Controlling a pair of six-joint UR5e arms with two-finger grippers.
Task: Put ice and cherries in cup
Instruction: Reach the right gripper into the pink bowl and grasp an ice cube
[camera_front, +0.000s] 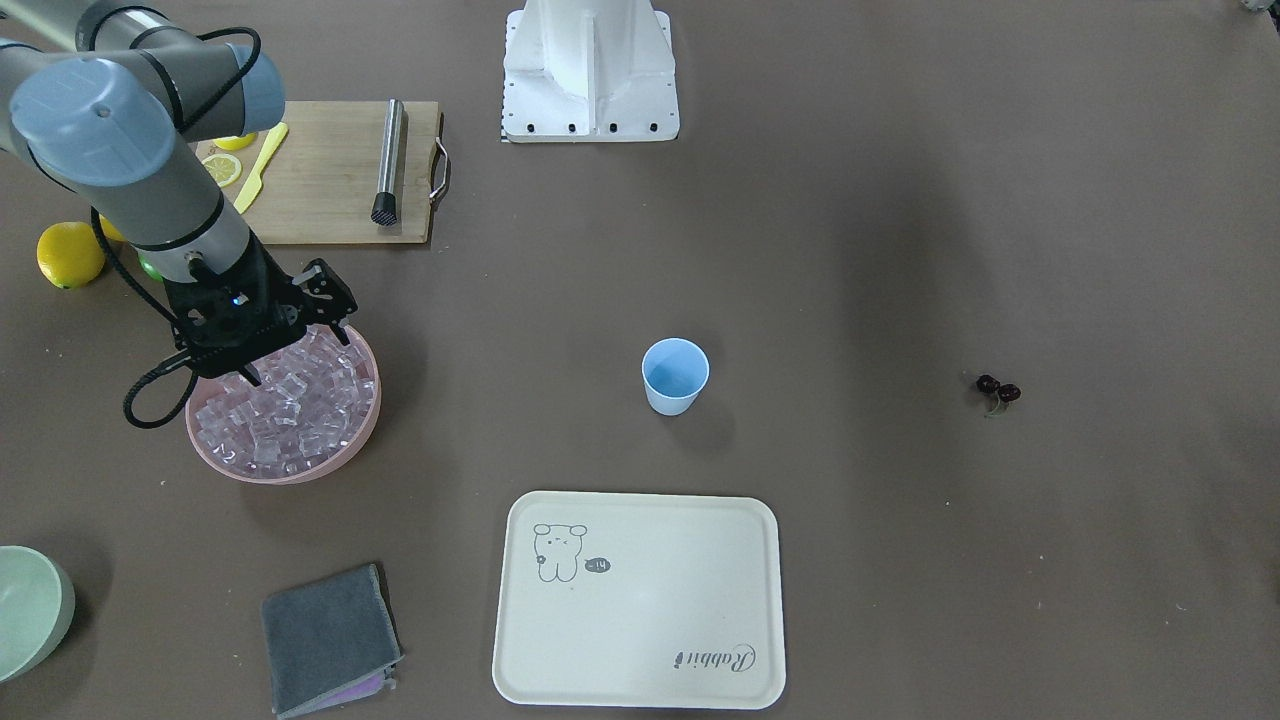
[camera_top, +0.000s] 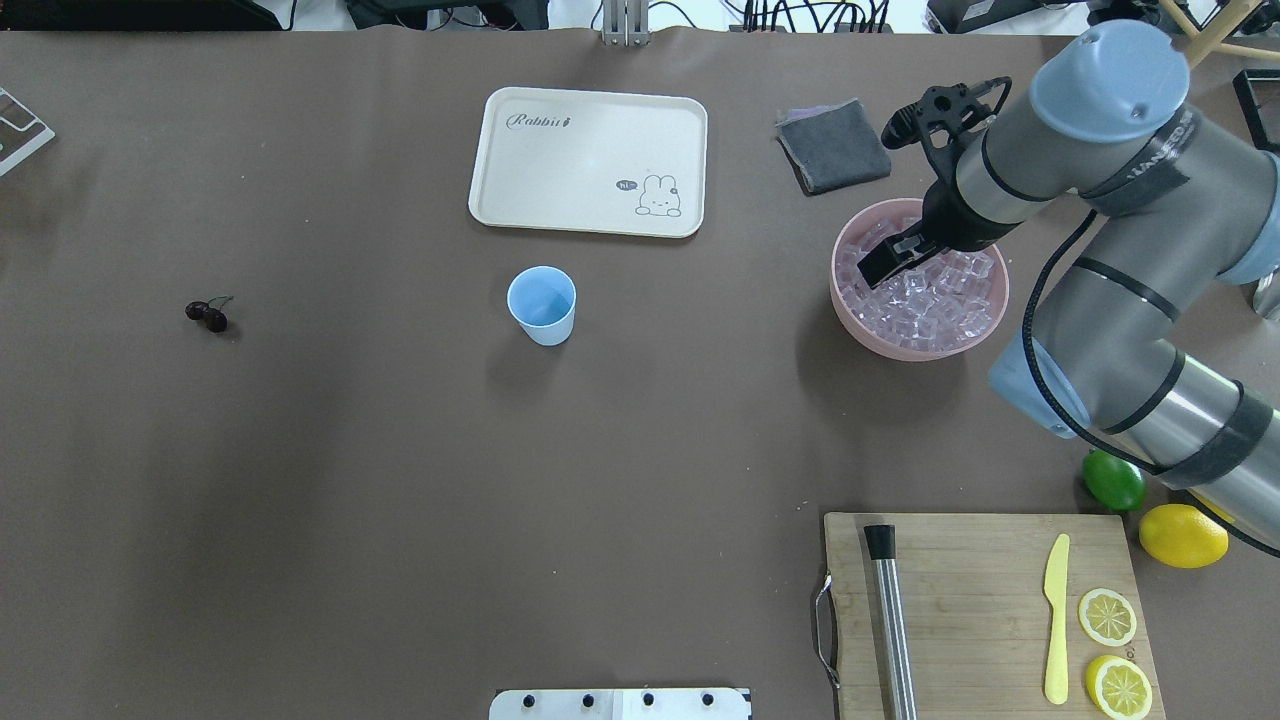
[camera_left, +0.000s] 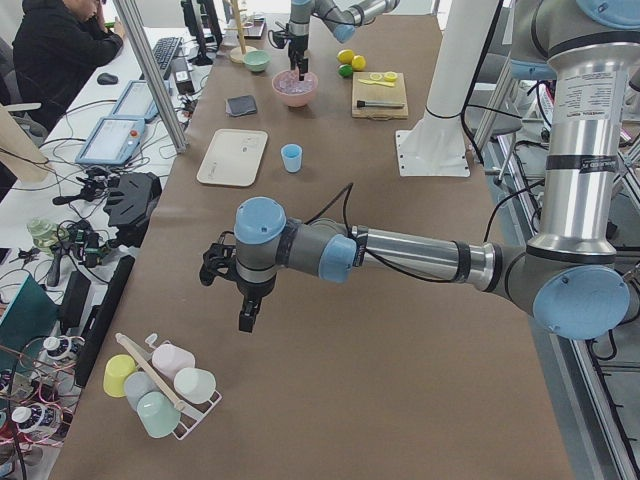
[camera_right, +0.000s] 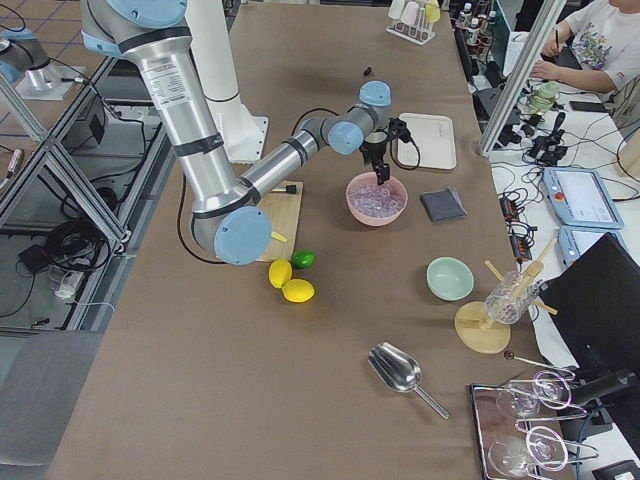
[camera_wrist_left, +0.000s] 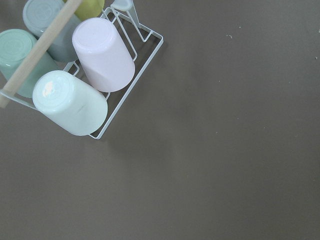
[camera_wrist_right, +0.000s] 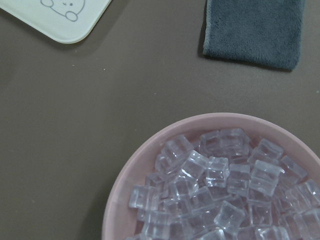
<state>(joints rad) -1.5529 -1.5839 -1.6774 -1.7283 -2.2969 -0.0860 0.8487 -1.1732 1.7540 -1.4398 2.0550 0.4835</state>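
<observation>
Right claw (camera_front: 297, 350) hangs over the pink bowl (camera_front: 285, 473), jaws spread wide, tips still well above the ice (camera_front: 300, 415). Whether a cube sits between them cannot be told. The bowl is heaped full. The cup (camera_front: 675, 375) stands upright and looks empty in mid-table, well apart from the bowl. The cherries (camera_front: 998, 390), 2 on joined stems, lie on the bare table well beyond the cup's far side. Left claw (camera_left: 247, 318) hovers at the table's end near a wire rack (camera_wrist_left: 146, 65) of upturned tumblers. It shows only from the side, so wide or narrow cannot be told. Judged stage: first pick of ice, nothing in the cup yet. Risks from here:
- The cubes look glassy and tightly packed, so a closing pinch may squirt 1 out sideways or catch 2 at once, the second dropping on the way over.
- A deep plunge could shove cubes over the low rim.
- The cup is small and probably light. A cube let go off-centre may bounce out, and a low approach could tip the cup.
- The cherries are tiny with thin stems, so a grip may slide off them.
</observation>
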